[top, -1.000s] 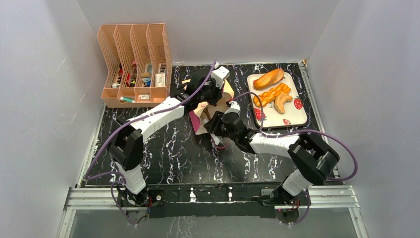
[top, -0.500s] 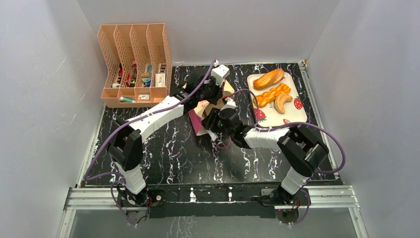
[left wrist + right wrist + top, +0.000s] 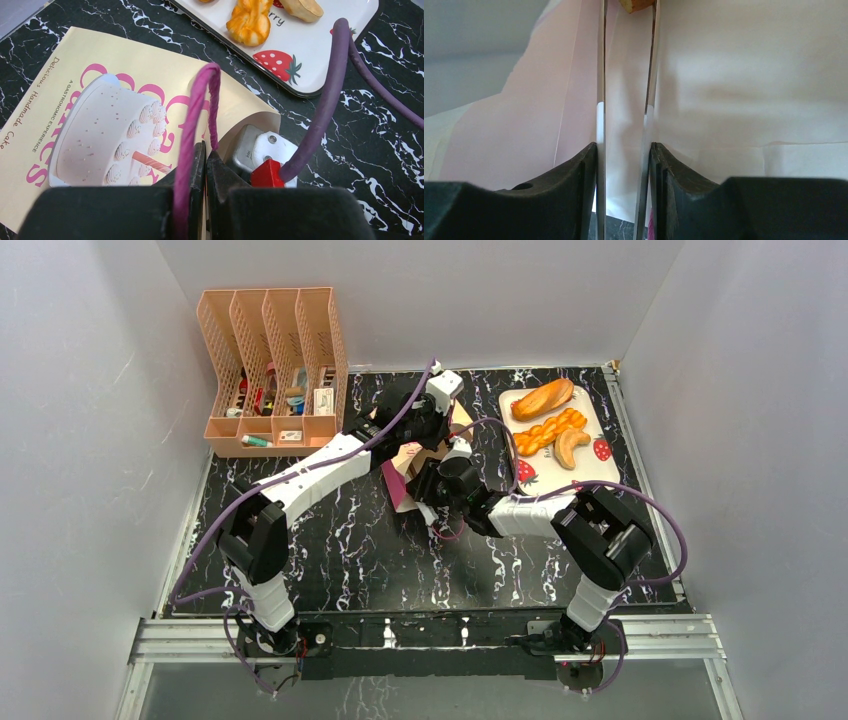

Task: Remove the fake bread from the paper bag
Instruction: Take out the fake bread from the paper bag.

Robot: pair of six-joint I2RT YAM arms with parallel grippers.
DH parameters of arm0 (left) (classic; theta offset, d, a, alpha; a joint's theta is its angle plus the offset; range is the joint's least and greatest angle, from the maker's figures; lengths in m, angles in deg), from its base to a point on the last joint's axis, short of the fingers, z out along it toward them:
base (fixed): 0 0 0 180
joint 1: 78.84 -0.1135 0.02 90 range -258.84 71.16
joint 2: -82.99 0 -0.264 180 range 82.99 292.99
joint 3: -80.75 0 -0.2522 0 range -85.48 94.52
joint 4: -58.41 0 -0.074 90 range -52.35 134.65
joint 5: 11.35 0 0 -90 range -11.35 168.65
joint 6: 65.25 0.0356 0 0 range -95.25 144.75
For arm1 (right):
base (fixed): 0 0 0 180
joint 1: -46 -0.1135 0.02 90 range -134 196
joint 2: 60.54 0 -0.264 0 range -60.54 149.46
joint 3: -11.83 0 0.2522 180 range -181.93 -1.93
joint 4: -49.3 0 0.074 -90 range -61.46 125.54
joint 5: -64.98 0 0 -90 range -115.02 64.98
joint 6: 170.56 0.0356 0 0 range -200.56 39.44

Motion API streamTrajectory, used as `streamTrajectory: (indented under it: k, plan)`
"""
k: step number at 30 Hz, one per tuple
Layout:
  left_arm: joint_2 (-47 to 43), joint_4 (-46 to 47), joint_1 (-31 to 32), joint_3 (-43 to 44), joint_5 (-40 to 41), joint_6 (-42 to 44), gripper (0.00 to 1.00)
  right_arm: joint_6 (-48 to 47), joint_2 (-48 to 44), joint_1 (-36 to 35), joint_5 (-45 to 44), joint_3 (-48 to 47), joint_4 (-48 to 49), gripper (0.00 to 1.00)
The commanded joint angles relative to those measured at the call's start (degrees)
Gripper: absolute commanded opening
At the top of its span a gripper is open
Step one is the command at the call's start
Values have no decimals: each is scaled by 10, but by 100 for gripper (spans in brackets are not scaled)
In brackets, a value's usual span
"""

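Note:
The paper bag (image 3: 403,483) lies on its side mid-table, its cake print showing in the left wrist view (image 3: 95,105). My left gripper (image 3: 418,432) (image 3: 206,152) is shut on the bag's upper rim, with the pink string handle (image 3: 200,100) looped beside its finger, and holds the mouth open. My right gripper (image 3: 432,483) (image 3: 624,150) is inside the bag and is shut on thin metal tongs (image 3: 600,75). The tong tips reach a tan piece of fake bread (image 3: 639,4) at the top edge of that view. The rest of the bag's inside is hidden.
A white strawberry tray (image 3: 603,468) at the back right holds a loaf (image 3: 542,398), a braided bread (image 3: 548,430) and a crescent (image 3: 571,446). A peach file rack (image 3: 270,370) stands at the back left. The right arm's purple cable (image 3: 325,100) runs over the bag's mouth.
My right arm has kept its gripper almost in place, its elbow swinging left. My left gripper lifted the rim slightly and has held since.

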Motion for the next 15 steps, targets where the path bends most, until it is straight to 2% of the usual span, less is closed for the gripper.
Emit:
streamTrajectory:
  k: [1,15]
  plan:
    - [-42,0,3,16,-11,-9,0,-23,-21,1,-19,-19,35,0]
    - [-43,15,3,12,43,-13,0,-33,-91,-8,-18,24,5,0]
